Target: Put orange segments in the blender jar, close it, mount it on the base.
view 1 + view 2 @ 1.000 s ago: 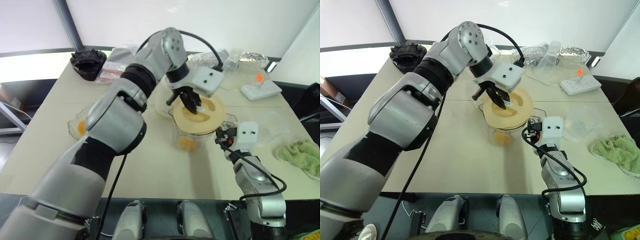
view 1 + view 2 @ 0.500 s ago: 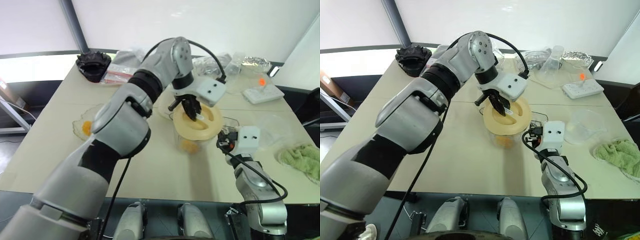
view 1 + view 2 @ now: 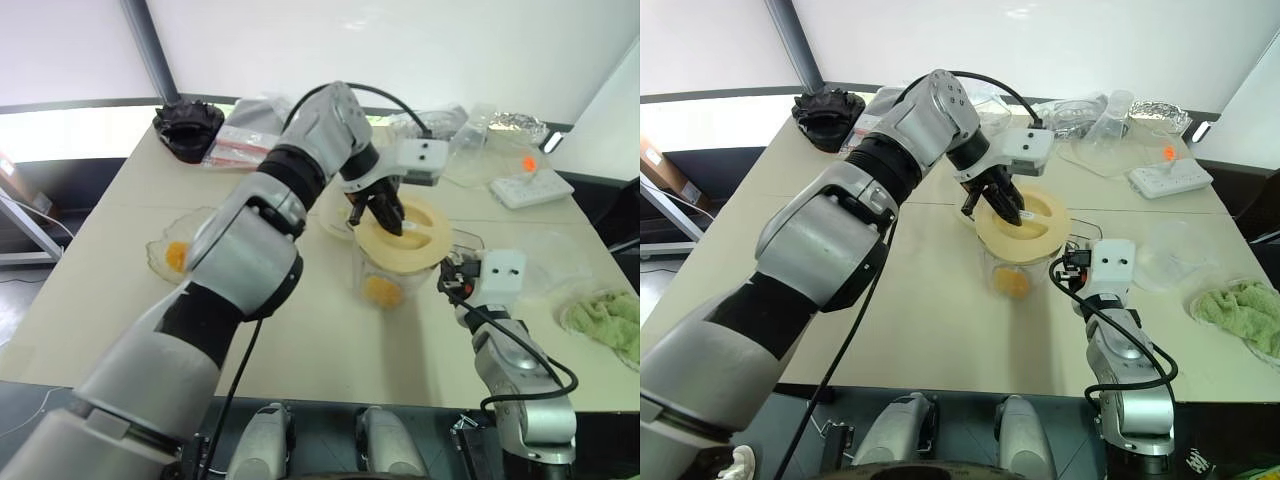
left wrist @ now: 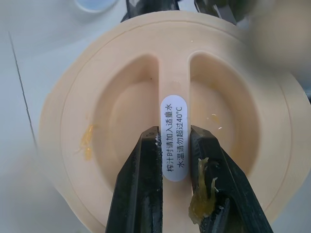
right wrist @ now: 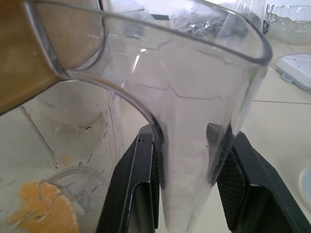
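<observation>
Blender jar (image 3: 1012, 262) handle pinched steady by right gripper (image 5: 187, 145) while left gripper (image 4: 174, 145) clamps the lid (image 4: 167, 97) ridge to seat it

Your left arm reaches far out across the middle and bends down at the wrist, so your left gripper (image 3: 385, 212) points down from above, and its two black fingers (image 4: 141, 184) are pinched tight on the raised bar in the middle of the lid (image 4: 170, 87). Your right arm is bent at the elbow and sits low and close in, with your right gripper (image 3: 1080, 268) pointing flat and forward. Its fingers (image 5: 141, 184) are part way closed, one on each side of the handle of the blender jar (image 5: 194, 121), gripping it
</observation>
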### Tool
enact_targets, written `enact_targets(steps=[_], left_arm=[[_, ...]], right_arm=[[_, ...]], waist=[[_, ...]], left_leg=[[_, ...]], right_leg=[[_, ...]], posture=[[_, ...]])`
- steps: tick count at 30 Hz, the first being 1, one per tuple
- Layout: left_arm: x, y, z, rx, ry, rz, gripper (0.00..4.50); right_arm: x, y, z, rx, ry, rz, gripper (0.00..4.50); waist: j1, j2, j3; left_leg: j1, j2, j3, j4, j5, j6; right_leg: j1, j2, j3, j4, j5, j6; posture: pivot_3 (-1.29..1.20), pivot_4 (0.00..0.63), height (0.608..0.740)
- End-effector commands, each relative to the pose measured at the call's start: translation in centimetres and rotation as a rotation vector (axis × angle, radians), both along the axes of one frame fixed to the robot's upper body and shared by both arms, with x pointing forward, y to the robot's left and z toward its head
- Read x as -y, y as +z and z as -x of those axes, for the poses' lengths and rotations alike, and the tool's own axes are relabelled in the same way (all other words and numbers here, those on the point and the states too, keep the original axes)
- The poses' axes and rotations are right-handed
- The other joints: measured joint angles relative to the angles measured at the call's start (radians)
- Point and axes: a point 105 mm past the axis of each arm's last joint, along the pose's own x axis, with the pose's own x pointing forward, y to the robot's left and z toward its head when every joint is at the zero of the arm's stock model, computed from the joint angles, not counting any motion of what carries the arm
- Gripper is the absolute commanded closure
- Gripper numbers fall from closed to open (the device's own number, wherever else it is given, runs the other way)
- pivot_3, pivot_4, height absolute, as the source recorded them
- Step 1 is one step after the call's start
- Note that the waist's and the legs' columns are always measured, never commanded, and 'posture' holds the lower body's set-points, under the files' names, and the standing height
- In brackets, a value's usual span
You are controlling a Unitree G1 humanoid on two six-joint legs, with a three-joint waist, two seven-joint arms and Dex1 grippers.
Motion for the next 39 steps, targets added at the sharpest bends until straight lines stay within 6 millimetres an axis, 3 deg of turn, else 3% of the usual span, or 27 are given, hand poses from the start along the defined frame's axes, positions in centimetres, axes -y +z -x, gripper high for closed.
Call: enact_targets(steps=[1,11,19,34,39], left_arm=[[-0.6,-4.0,-0.9,-0.043,0.166,-0.084,4.27],[-0.2,-3.5,0.2,-0.163,0.248,-0.111,4.27],[0.0,-3.4,-0.3,-0.162,0.355,-0.087,4.27],[0.4,-2.2,-0.4,-0.121,0.241,0.015,4.27],[0.0,-2.2,-0.4,-0.127,0.208,0.036,1.98]], right_arm=[[-0.5,3.8,-0.2,0.159,0.033,0.033,3.48],[-0.9,3.6,-0.5,0.153,0.063,0.070,3.48],[-1.2,3.5,-0.9,0.152,0.087,0.074,3.48],[-1.4,3.4,-0.9,0.147,0.102,0.089,3.48],[-1.6,3.4,-0.9,0.149,0.110,0.093,3.49]], waist=[[0.000,0.000,0.000],[-0.002,0.000,0.000],[-0.001,0.000,0.000],[-0.001,0.001,0.000],[-0.007,0.000,0.001]], left_leg=[[0.000,0.000,0.000,0.000,0.000,0.000],[0.000,0.000,0.000,0.000,0.000,0.000],[0.000,-0.001,0.000,-0.002,-0.003,0.004],[-0.001,-0.002,0.000,-0.002,-0.003,0.003],[-0.002,-0.002,0.001,-0.003,-0.003,0.003]], right_leg=[[0.000,0.000,0.000,0.000,0.000,0.000],[0.001,-0.002,0.000,-0.002,0.000,0.000],[0.001,-0.005,-0.002,-0.004,-0.001,0.002],[0.000,-0.008,-0.002,-0.005,-0.001,0.002],[-0.002,-0.011,-0.004,-0.005,-0.001,0.002]], posture=[[0.00,0.150,0.740],[0.00,0.150,0.740],[0.00,0.150,0.740],[0.00,0.150,0.740],[0.00,0.150,0.740]])
